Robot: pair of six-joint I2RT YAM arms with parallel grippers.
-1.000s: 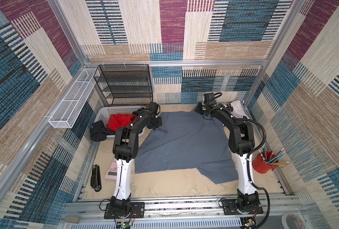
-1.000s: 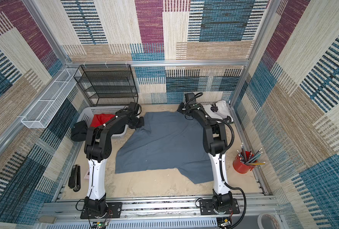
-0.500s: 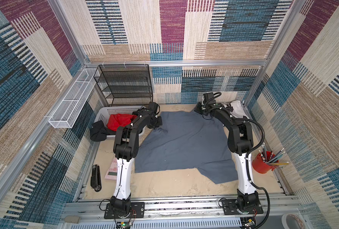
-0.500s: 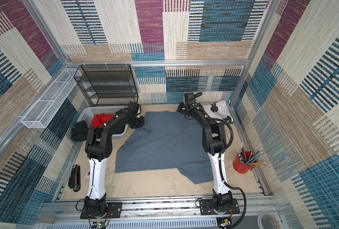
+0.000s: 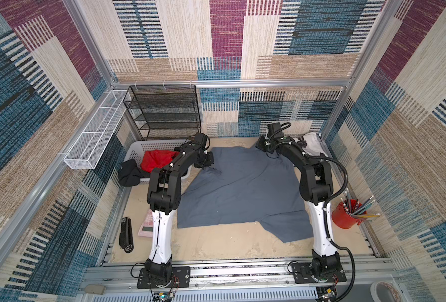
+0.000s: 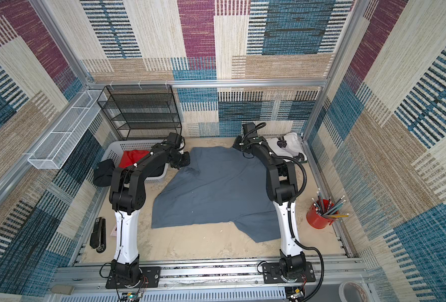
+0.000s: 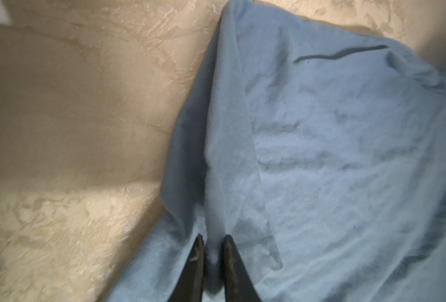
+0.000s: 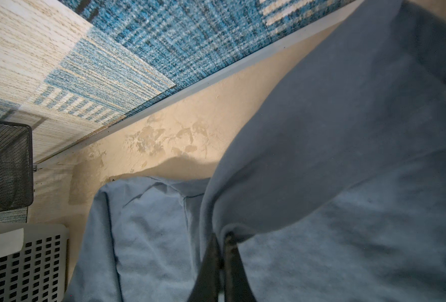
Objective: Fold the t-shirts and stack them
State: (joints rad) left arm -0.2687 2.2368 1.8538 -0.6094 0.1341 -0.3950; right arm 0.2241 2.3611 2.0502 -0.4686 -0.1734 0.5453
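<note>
A large slate-grey t-shirt [image 5: 242,188] lies spread on the sandy table in both top views. My left gripper [image 7: 212,239] sits at its far left corner [image 5: 207,162], its jaws a narrow gap apart with a raised ridge of the grey cloth pinched between them. At the shirt's far right corner [image 5: 262,146], my right gripper [image 8: 222,235] is shut on a lifted fold of the same cloth. A white t-shirt with black patches [image 6: 289,142] lies bunched in the far right corner, beyond the right arm.
A white perforated basket [image 5: 138,149] at the far left holds a red cloth [image 5: 156,159], and a black garment [image 5: 129,172] hangs over its rim. A black mesh rack [image 5: 164,112] stands behind. A stapler [image 5: 126,235] and pink calculator [image 5: 146,224] lie left, a red pencil cup [image 5: 344,215] right.
</note>
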